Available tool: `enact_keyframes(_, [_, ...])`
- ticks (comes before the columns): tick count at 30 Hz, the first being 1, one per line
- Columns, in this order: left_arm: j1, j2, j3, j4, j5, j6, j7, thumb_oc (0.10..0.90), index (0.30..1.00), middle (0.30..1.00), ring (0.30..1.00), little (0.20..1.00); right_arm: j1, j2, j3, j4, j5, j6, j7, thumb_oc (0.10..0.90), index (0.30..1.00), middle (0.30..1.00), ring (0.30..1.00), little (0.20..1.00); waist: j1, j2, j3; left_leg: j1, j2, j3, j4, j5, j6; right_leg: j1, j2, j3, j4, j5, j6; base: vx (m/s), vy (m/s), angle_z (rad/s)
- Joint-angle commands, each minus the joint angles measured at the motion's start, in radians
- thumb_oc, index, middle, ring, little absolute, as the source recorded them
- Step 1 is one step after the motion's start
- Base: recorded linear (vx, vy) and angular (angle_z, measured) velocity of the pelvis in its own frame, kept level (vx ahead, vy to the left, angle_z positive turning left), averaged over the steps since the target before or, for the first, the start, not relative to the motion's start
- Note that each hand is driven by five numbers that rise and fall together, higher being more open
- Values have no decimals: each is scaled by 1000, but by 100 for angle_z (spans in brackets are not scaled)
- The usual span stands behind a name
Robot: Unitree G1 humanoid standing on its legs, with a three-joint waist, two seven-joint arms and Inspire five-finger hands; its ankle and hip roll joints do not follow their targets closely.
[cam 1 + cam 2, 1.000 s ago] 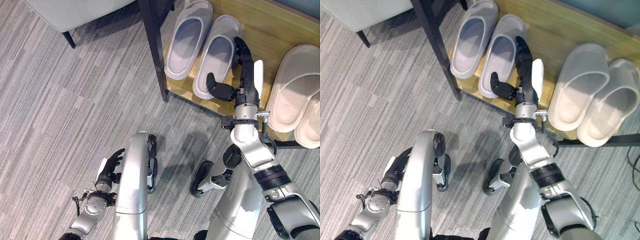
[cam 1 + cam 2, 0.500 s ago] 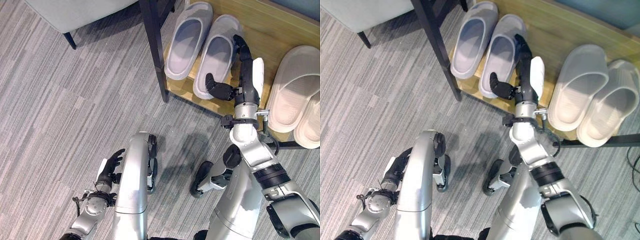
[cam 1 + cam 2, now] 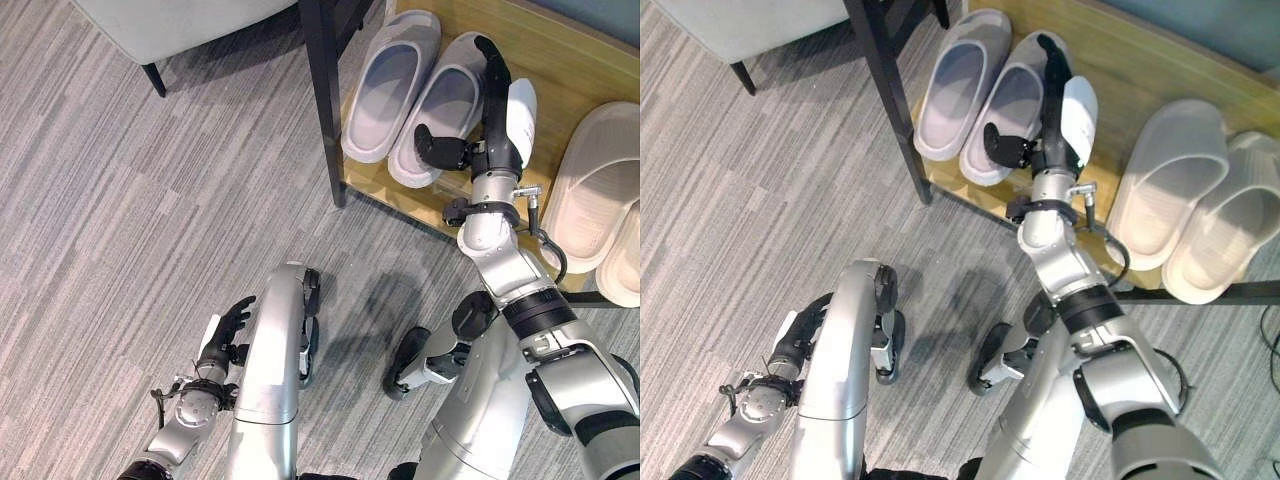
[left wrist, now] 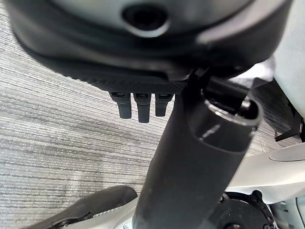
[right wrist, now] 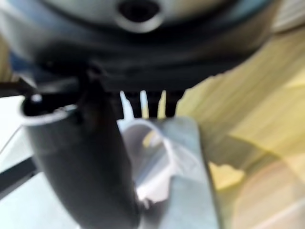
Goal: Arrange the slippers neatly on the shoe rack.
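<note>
Right hand [image 3: 478,140], fingers straight, pushes the right pale-grey foam slipper [image 3: 440,108] on the light wooden shoe rack [image 3: 560,50]. Push gently, parallel to its mate [image 3: 390,85]. Left hand [image 3: 222,335] relaxed, idle.

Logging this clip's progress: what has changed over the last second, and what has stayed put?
The camera shifted, so the whole picture moved. The right hand still lies open along the right grey slipper, thumb over its heel, but has moved forward. The right grey slipper slid slightly forward; the left one, the beige pair and the idle left hand kept their places.
</note>
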Motion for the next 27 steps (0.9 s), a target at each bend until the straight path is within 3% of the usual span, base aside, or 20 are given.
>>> enact_keyframes(1, [-47, -19, -26, -52, 16, -64, 41, 800, 900, 900, 900, 900, -110, -15, 0, -123, -11, -65, -49, 800, 900, 900, 900, 900, 31, -19, -39, -62, 48, 19, -47, 31, -98, 65, 14, 51, 135, -1, -31, 0, 0, 0])
enact_keyframes(21, [-14, -31, 22, -68, 56, -56, 37, 800, 900, 900, 900, 900, 147, -88, -135, -500, -177, -77, -13, 800, 900, 900, 900, 900, -3, -34, -39, -62, 59, 16, -29, 31, -93, 64, 20, 49, 131, -9, -22, 0, 1, 0])
enact_keyframes(27, [10, -32, 51, -91, 61, -62, 38, 800, 900, 900, 900, 900, 278, -104, -196, -668, -197, -120, 5, 800, 900, 900, 900, 900, -20, -43, -39, -62, 65, 21, -26, 31, -91, 64, 23, 54, 134, -14, -22, 1, 1, -1])
